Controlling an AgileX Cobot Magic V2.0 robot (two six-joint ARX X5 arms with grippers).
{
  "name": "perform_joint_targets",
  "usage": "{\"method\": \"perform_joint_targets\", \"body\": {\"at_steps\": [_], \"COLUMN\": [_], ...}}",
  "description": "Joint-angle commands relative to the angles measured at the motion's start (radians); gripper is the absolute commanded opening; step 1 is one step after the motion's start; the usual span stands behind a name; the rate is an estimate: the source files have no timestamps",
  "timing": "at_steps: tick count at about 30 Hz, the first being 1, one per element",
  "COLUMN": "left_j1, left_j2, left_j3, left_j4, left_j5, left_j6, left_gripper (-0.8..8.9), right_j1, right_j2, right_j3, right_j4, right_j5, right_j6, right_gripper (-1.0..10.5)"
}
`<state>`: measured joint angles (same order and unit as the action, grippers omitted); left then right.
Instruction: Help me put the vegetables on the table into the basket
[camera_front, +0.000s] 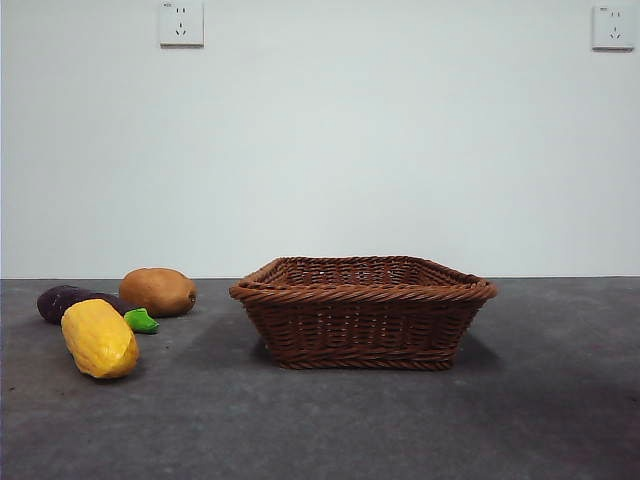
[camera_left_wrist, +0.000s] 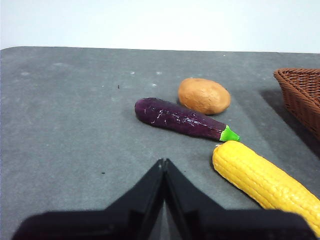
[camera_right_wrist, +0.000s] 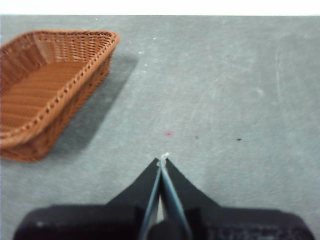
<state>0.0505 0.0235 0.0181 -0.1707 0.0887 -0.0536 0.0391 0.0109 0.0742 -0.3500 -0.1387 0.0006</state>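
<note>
So all 3 veggies, corn (camera_front: 99, 338), potato (camera_front: 158, 291), eggplant (camera_front: 70, 300), are sitting on the table (camera_front: 330, 420) beside the basket (camera_front: 362, 310); left gripper (camera_left_wrist: 163, 162) and right gripper (camera_right_wrist: 162, 160) are both hanging pinched together, holding nothing.

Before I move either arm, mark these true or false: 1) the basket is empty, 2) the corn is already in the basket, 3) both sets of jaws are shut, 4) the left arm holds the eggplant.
1) True: the basket shows only a bare woven floor.
2) False: the corn lies on the table, beside the eggplant and potato.
3) True: left gripper and right gripper are shut, holding nothing.
4) False: the eggplant lies on the table, untouched.
</note>
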Motion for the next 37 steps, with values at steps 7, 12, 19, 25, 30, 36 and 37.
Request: {"method": "perform_joint_targets", "body": {"at_steps": [7, 12, 19, 25, 30, 36, 37], "left_j1": [0.003, 0.003, 0.003, 0.003, -0.001, -0.026, -0.029], "left_j2": [0.005, 0.073, 0.218, 0.335, 0.402, 0.44, 0.445], "left_j3": [0.077, 0.255, 0.484, 0.66, 0.793, 0.884, 0.893], "left_j4": [-0.027, -0.134, -0.254, -0.379, -0.489, -0.568, -0.58], "left_j5": [0.102, 0.156, 0.286, 0.372, 0.427, 0.428, 0.428], "left_j6": [-0.101, -0.15, -0.155, -0.142, -0.097, -0.083, -0.083], "left_gripper": [-0.06, -0.06, -0.06, -0.06, -0.06, -0.06, -0.06], "right_j1": [0.001, 0.001, 0.001, 0.001, 0.001, 0.001, 0.001], "right_j2": [-0.001, 0.048, 0.24, 0.396, 0.491, 0.561, 0.567], "right_j3": [0.029, 0.198, 0.509, 0.73, 0.864, 0.949, 0.956], "right_j4": [0.073, 0.023, -0.192, -0.384, -0.512, -0.595, -0.597], "right_j5": [-0.029, -0.031, -0.102, -0.161, -0.188, -0.187, -0.187], "right_j6": [0.322, 0.339, 0.224, 0.093, 0.02, -0.01, -0.01], "right_gripper": [-0.1, -0.1, -0.1, -0.1, -0.1, -0.1, -0.1]}}
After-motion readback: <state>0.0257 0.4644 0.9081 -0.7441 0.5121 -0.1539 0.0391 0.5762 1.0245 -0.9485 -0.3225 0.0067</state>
